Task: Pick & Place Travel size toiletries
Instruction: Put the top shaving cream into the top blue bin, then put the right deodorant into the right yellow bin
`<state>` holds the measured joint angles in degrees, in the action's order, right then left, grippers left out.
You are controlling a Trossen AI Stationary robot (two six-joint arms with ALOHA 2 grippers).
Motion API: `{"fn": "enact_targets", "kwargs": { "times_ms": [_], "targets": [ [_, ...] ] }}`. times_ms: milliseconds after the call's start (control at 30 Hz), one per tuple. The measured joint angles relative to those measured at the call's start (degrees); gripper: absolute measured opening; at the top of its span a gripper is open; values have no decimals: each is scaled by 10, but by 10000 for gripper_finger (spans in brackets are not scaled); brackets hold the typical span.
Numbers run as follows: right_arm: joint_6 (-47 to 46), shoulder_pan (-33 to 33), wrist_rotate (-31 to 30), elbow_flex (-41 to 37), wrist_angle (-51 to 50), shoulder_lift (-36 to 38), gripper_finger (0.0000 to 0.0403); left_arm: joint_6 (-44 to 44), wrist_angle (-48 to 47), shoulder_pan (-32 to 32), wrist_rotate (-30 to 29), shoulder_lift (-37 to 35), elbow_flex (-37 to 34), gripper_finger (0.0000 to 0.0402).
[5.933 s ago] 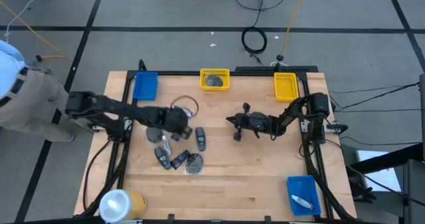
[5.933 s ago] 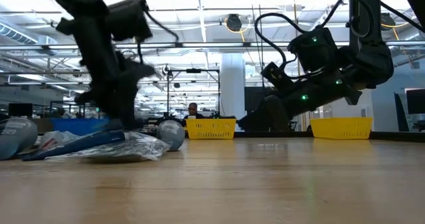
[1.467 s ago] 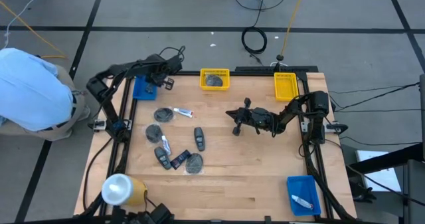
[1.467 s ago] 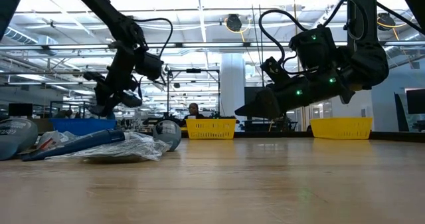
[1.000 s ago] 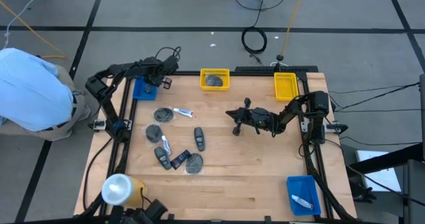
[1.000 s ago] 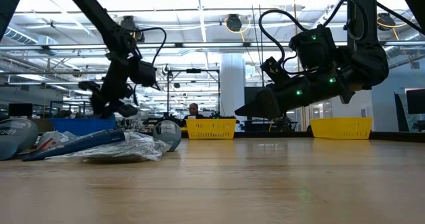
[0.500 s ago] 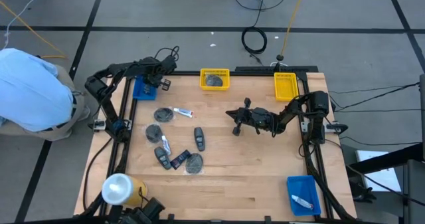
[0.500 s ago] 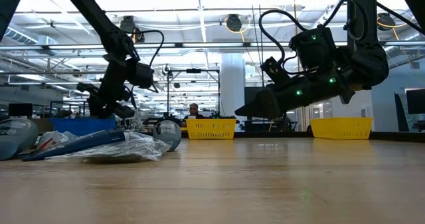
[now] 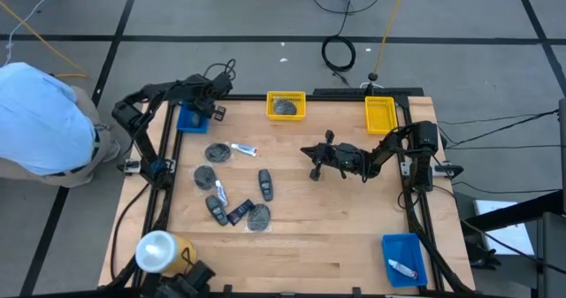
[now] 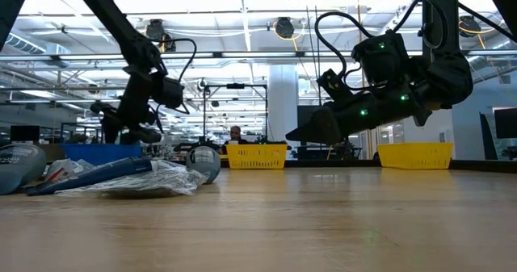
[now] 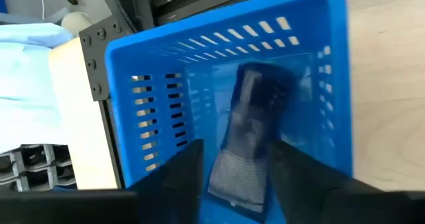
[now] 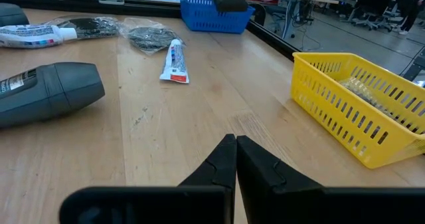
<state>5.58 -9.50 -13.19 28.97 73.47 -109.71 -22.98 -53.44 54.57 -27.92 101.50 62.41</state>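
The left gripper [image 11: 232, 167] hangs over the blue bin [image 9: 192, 117] at the table's far left corner, jaws apart, with a dark oblong item [image 11: 251, 134] lying in the bin between and below the fingers, apparently released. I judge the placing step to be at its end for this piece. The right gripper [image 12: 236, 159] hovers near the table's middle, right of the pile, jaws together and empty. The remaining toiletries lie left of centre: a white tube [image 9: 244, 149], grey discs [image 9: 217, 153] and black pieces [image 9: 265, 185]. The next move calls for lifting the left gripper clear of the bin wall and returning to the pile for another item.
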Motion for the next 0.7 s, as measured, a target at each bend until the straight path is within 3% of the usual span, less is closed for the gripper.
{"fn": "enact_targets", "kwargs": {
  "times_ms": [200, 400, 533, 700],
  "targets": [
    [0, 0, 0, 0, 0, 0, 4, 15, -58, -3, 2, -53, 24, 208],
    [0, 0, 0, 0, 0, 0, 4, 32, -29, -62, 61, -175, 25, 211],
    [0, 0, 0, 0, 0, 0, 4, 50, 79, -154, 84, -253, -21, 211],
    [0, 0, 0, 0, 0, 0, 4, 117, 347, -300, 145, -307, -144, 212]
  ]
}}
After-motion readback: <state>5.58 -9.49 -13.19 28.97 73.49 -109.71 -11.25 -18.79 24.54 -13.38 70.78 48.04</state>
